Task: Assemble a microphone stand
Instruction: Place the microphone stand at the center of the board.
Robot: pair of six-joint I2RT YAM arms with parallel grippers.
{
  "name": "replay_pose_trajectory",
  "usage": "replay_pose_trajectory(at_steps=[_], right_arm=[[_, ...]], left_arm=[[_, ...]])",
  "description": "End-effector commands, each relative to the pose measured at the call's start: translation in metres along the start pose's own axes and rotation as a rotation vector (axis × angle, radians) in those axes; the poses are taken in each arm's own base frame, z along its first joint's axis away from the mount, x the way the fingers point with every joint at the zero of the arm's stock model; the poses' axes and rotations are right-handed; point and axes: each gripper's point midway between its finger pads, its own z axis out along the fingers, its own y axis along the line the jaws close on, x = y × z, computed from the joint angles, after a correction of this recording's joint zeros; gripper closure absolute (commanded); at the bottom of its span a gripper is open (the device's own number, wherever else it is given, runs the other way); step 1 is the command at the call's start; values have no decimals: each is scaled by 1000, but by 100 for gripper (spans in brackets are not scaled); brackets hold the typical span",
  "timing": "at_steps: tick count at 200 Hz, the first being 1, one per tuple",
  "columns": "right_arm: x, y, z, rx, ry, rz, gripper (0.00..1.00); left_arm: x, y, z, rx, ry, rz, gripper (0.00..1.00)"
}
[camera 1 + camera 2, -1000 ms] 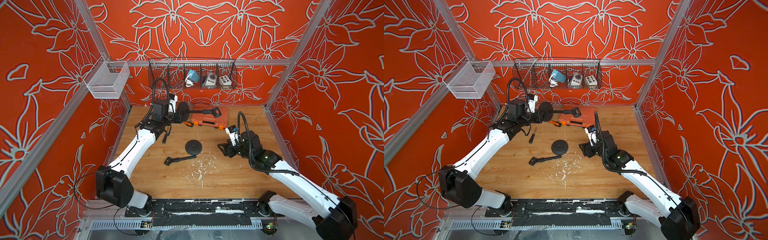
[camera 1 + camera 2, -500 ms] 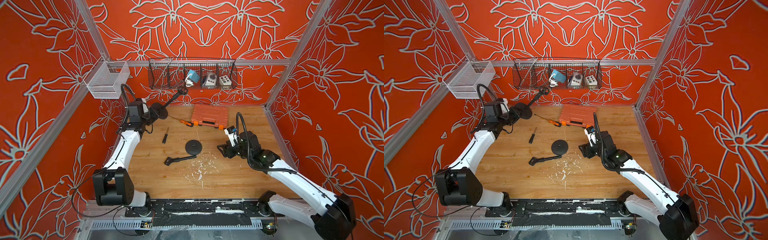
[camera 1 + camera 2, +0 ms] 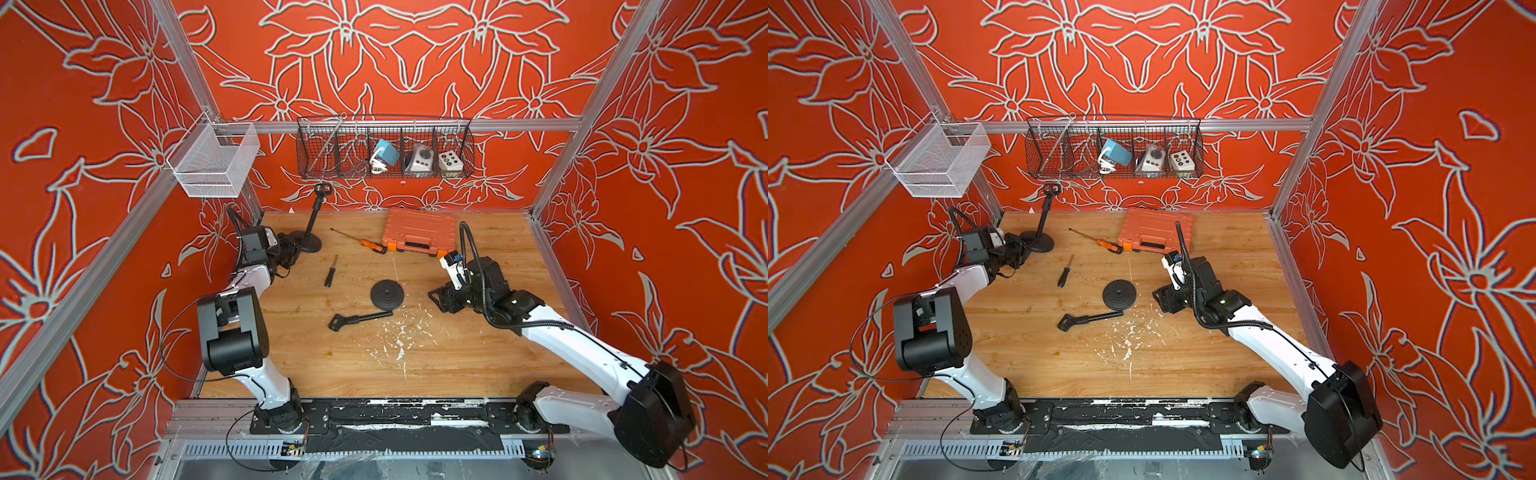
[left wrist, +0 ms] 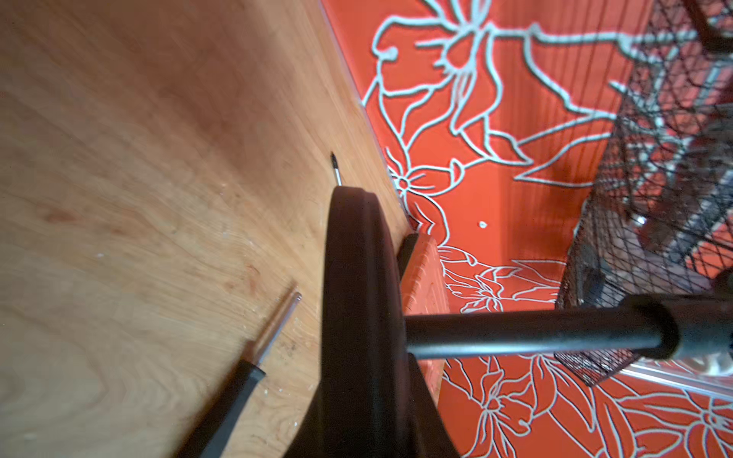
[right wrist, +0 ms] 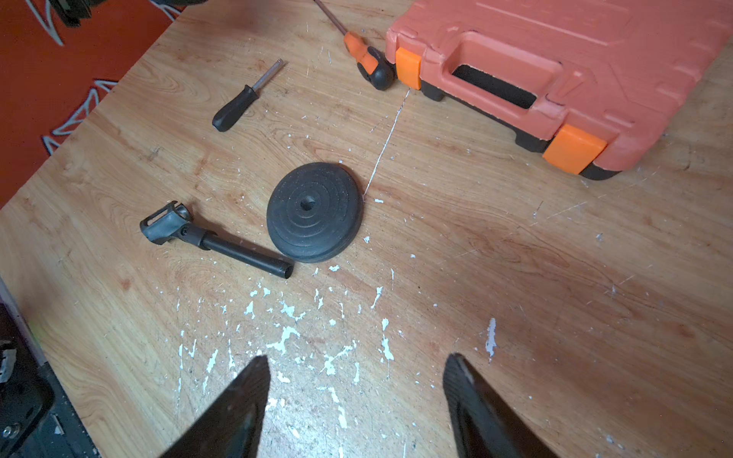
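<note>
In both top views: grips an upright stand [image 3: 311, 244] [image 3: 1040, 245] by the rim of its round foot with the left pincer [image 3: 294, 250] [image 3: 1022, 250], clenched, at the back left corner of the surface [image 3: 436, 365]; foot well above the wood. Holds the right pincer [image 3: 435, 297] [image 3: 1160, 297] released and empty, low over the right half, near a round base [image 3: 387, 294] lying flat mid-surface. Just beside that base, toward the robot: a loose pole [image 3: 359, 319] with a clip, on its side. Farther back: a black screwdriver [image 3: 330, 272], an orange screwdriver [image 3: 365, 243] and, just beside its handle, a shut tool case [image 3: 419, 230]. From the left wrist: shows the stand [image 4: 357, 317] with its foot edge-on and its pole running off toward a wire basket [image 4: 654, 178]; beside the foot, the black screwdriver [image 4: 238, 380]; beyond the foot, part of the tool case [image 4: 426, 285]. From the right wrist: shows two dark fingers [image 5: 242, 404] spread wide with bare, white-flecked wood between; ahead, the round base [image 5: 313, 212], the loose pole [image 5: 216, 242] ending just beside its rim, then the black screwdriver [image 5: 238, 105], the orange screwdriver [image 5: 369, 63] and the tool case [image 5: 535, 59].
</note>
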Motion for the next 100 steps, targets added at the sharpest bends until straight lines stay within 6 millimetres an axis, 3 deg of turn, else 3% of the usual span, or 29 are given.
replay_pose_trajectory(at_steps=[1,48,100], right_arm=[[-15,0,-4,8,-8,-13,28],[-16,-3,5,21,22,-15,28],[-12,-6,16,24,70,-14,29]], left_arm=[[-36,-34,-1,133,-56,67,100],[-47,3,37,108,-10,8,99],[-53,34,55,49,-3,-39,90]])
